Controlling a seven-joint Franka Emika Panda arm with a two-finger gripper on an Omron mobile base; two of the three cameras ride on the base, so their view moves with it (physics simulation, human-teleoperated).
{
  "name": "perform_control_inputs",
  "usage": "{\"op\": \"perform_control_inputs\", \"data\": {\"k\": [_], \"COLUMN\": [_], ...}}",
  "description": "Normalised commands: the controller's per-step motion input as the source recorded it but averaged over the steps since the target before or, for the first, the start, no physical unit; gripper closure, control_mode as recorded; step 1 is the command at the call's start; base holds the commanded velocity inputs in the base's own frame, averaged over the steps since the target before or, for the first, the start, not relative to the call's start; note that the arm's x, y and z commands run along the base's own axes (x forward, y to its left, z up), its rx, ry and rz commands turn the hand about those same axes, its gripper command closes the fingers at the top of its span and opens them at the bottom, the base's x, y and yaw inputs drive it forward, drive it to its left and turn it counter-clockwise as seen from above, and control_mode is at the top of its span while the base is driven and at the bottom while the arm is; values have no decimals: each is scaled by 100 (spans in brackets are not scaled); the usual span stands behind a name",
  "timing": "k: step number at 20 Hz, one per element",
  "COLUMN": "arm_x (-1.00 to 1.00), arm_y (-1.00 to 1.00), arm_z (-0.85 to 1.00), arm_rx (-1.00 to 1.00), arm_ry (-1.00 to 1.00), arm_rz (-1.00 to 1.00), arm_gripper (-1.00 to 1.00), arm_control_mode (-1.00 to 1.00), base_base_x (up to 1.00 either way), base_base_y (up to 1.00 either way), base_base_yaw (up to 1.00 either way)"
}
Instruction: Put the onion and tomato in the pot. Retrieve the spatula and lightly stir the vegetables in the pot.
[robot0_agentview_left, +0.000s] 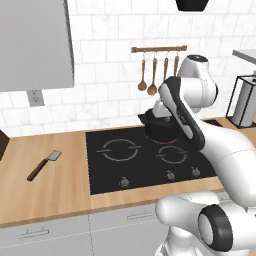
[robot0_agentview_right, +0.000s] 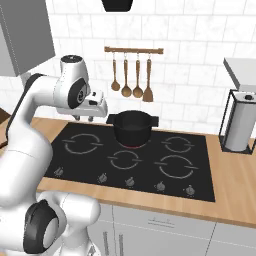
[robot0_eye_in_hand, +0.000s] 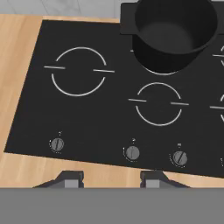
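The black pot stands on a rear burner of the cooktop; in the left base view my forearm covers part of the pot. Its dark inside shows nothing that I can make out. The onion and the tomato are out of view. The spatula, grey blade on a reddish-brown handle, lies on the wooden counter left of the cooktop. My gripper hangs above the cooktop's left front part, to the left of the pot. The gripper is open, nothing between its fingertips.
The black cooktop has knobs along its front edge. Wooden spoons and a turner hang on a wall rail behind the pot. A steel cylinder in a black frame stands on the counter at the right.
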Motion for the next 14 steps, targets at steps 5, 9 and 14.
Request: {"op": "perform_control_inputs", "data": {"k": [5, 9, 14], "arm_x": [-26, -31, -3], "arm_y": [0, 0, 0], "arm_z": [-3, -4, 0], "arm_rx": [-4, -5, 0], "arm_ry": [-12, -16, -2], "arm_rz": [0, 0, 0], "arm_gripper": [-100, -100, -100], "arm_control_mode": [-100, -100, -100], "base_base_x": [0, 0, 0], "base_base_y": [0, 0, 0], "base_base_yaw": [0, 0, 0]}}
